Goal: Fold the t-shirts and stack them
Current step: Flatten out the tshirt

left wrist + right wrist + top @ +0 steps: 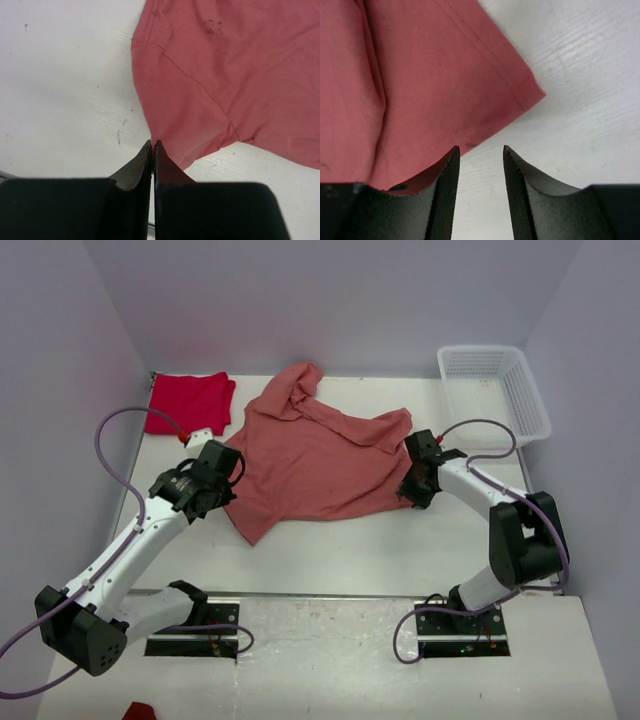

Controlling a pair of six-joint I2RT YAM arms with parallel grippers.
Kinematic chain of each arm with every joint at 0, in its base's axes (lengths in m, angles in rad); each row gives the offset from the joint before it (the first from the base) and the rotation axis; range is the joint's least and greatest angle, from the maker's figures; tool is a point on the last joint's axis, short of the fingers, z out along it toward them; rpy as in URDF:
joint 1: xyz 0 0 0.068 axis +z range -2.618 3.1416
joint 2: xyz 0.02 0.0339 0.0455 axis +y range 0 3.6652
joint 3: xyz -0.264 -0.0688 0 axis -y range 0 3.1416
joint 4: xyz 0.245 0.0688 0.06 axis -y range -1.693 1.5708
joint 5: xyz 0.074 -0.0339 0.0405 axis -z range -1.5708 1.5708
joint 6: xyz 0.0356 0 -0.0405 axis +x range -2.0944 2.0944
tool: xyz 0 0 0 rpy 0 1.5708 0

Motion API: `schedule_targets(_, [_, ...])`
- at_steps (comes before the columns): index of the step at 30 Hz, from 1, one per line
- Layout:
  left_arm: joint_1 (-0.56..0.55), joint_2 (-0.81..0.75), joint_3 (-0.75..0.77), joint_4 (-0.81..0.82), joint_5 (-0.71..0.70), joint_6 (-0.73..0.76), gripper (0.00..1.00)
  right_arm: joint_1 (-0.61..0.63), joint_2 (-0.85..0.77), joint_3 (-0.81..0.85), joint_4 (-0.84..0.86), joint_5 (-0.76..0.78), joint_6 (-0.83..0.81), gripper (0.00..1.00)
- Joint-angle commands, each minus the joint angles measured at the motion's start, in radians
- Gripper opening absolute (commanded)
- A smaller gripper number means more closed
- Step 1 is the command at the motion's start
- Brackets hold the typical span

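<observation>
The spread t-shirt (315, 455) lies across the middle of the desk (400, 550). The folded t-shirt (188, 402) lies behind it to the left, in the back left corner. The basket (540, 425) stands at the back right corner. The left jaws are at the spread t-shirt's left edge, and the right jaws are at its right edge.

Illumination is even and diffuse, from overhead, in all three views. The white worktop (400, 550) is bright but shows no glare. Shadows are soft: faint ones lie beneath the arms, and a pale one borders the hem of the pink tee (445, 75) in the right wrist view. The overhead view is sharp throughout, and its walls splay outward toward the frame edges. In the wrist views, cloth seams and worktop scratches are in focus. The left pincer (152, 146) and right pincer (480, 150) appear as dark, slightly soft masses along the bottom edge.
</observation>
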Motion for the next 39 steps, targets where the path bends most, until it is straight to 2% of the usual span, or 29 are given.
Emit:
schedule_targets(1, [0.008,-0.026,-0.005,0.029,0.011,0.030,0.00,-0.006,-0.112,-0.056,0.035,0.027,0.170,0.41])
schedule_targets(8, [0.008,-0.029,-0.008,0.035,0.026,0.033,0.00,-0.061,-0.171,-0.130,0.083,0.001,0.278,0.38])
schedule_targets(19, [0.008,-0.044,-0.001,0.022,0.032,0.037,0.00,-0.066,-0.087,-0.177,0.219,-0.076,0.397,0.36])
schedule_targets(35, [0.008,-0.034,0.025,0.031,0.047,0.049,0.00,-0.044,-0.024,-0.097,0.091,-0.025,0.449,0.38])
schedule_targets(38, [0.008,-0.035,0.027,0.029,0.047,0.051,0.00,-0.027,0.027,-0.038,0.025,0.016,0.463,0.36])
schedule_targets(39, [0.008,-0.035,0.027,0.031,0.049,0.051,0.00,-0.023,0.039,-0.010,-0.007,0.024,0.469,0.30])
